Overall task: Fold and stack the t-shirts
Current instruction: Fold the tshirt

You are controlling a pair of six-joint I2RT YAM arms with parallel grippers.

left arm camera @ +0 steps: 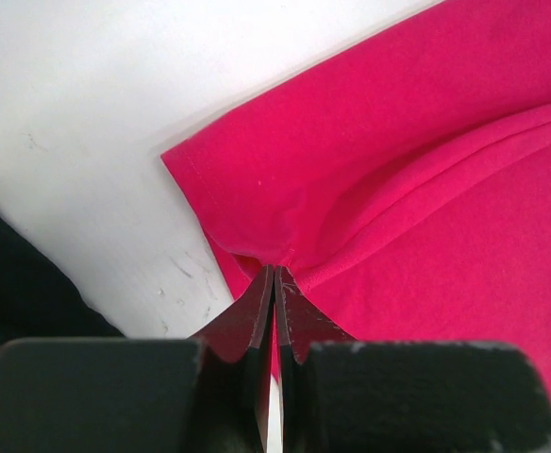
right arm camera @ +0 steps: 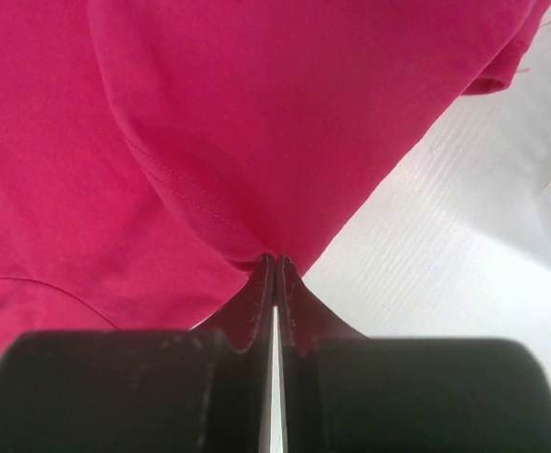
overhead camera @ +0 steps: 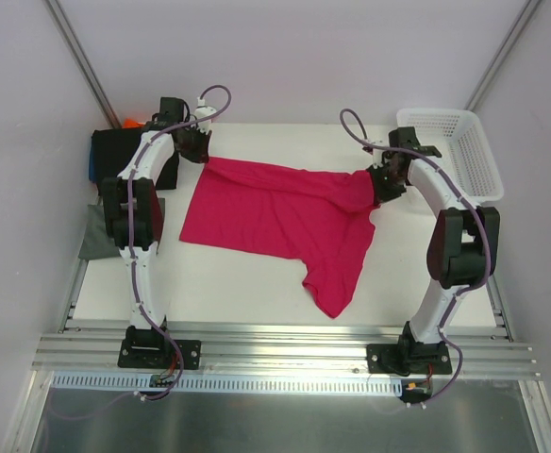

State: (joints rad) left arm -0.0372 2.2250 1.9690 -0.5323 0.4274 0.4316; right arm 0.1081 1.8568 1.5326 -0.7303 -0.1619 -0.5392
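The crimson-pink t-shirt (overhead camera: pixel 275 212) lies spread across the middle of the white table, one part trailing toward the near edge. My left gripper (overhead camera: pixel 204 157) is shut on its far left corner, and the pinched cloth (left arm camera: pixel 285 217) shows at the fingertips in the left wrist view. My right gripper (overhead camera: pixel 377 185) is shut on its far right edge, bunching the cloth (right arm camera: pixel 257 142) there. A folded black t-shirt (overhead camera: pixel 115 151) lies at the far left with blue (overhead camera: pixel 91 162) and orange (overhead camera: pixel 131 123) edges showing beside it. A grey-green one (overhead camera: pixel 98 231) lies at the left edge.
A white plastic mesh basket (overhead camera: pixel 453 151) stands at the far right corner, close behind the right arm. The table's left edge and the folded stack lie just beside the left arm. An aluminium rail (overhead camera: pixel 285 351) runs along the near edge.
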